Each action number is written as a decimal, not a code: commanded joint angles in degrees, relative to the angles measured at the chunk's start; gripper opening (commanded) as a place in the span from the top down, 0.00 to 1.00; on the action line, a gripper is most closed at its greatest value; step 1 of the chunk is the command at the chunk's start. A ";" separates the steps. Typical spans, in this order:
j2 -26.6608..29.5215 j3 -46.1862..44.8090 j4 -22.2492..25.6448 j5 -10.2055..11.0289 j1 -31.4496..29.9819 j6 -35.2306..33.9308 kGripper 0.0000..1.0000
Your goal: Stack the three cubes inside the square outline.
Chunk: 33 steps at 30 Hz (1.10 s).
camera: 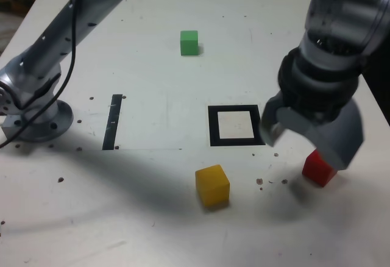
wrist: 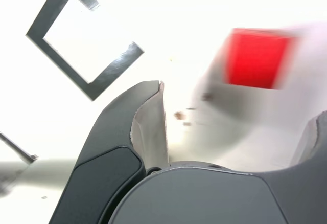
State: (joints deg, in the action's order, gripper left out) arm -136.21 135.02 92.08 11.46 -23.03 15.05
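Judged to be at the approach to the first pick, with the claw (wrist: pixel 242 98) spread wide, clamped on nothing, above the table (camera: pixel 146 230). Find the red cube (camera: pixel 318 169) partly hidden behind the claw in the exterior view, and beyond the fingertips in the wrist view. Next, align over the red cube, lower, then close. Find the yellow cube (camera: pixel 212 186) below the square outline (camera: pixel 214 127) in the exterior view, and the green cube (camera: pixel 189 43) well above. See no walled container; treat the outline as flat marking, with no cube inside.
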 commanded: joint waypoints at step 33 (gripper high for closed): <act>-9.44 8.07 1.59 -0.67 1.71 8.33 0.08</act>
State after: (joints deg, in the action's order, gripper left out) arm -145.35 142.75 92.94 10.89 -21.45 23.29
